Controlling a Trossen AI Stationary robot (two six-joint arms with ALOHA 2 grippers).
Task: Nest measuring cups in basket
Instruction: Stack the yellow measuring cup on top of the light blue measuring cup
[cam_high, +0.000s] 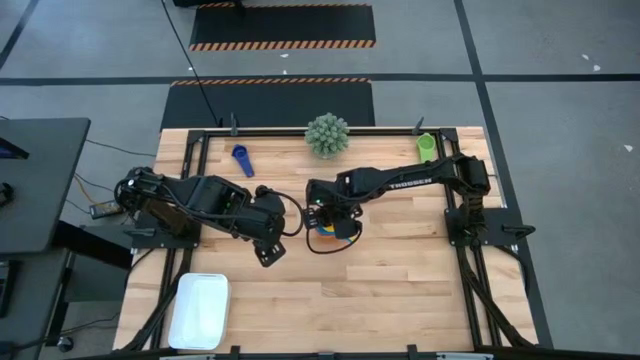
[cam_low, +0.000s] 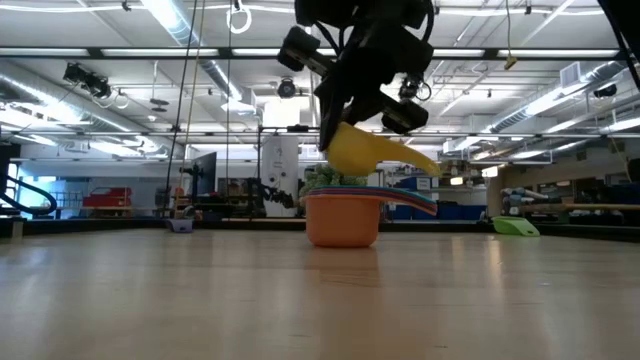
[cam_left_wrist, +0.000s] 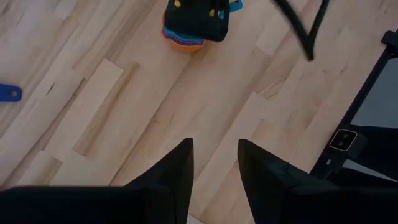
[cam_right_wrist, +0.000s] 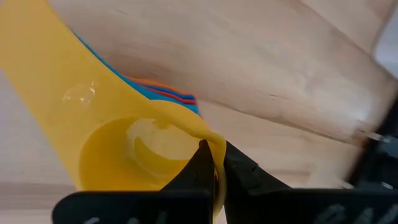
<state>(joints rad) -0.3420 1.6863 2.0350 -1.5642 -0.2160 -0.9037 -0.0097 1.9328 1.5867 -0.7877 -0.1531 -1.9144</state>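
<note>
My right gripper (cam_high: 335, 222) hangs over the table's middle, shut on the yellow measuring cup (cam_low: 362, 150). Just below that cup stands a stack of nested cups (cam_low: 342, 220), orange outermost, resting on its base, with blue and red handles (cam_right_wrist: 177, 94) fanned out. The dark blue cup (cam_high: 243, 160) lies near the far edge and the green cup (cam_high: 427, 148) at the far right. The white basket (cam_high: 200, 310) sits at the near left. My left gripper (cam_left_wrist: 214, 165) is open over bare wood, left of the stack. My right gripper pinches the yellow cup's rim wall (cam_right_wrist: 217, 149) on the side away from its handle (cam_right_wrist: 43, 56), one finger inside the bowl and one outside. The fingers come from above, pointing down. The cup is lifted clear and tilted, close over the stack.
A spiky green plant (cam_high: 327, 135) stands at the far edge, behind the stack. Black frame rails (cam_high: 460, 230) border the table's sides. Open wood lies between the stack and the basket. A cable (cam_left_wrist: 305, 31) loops near the right arm.
</note>
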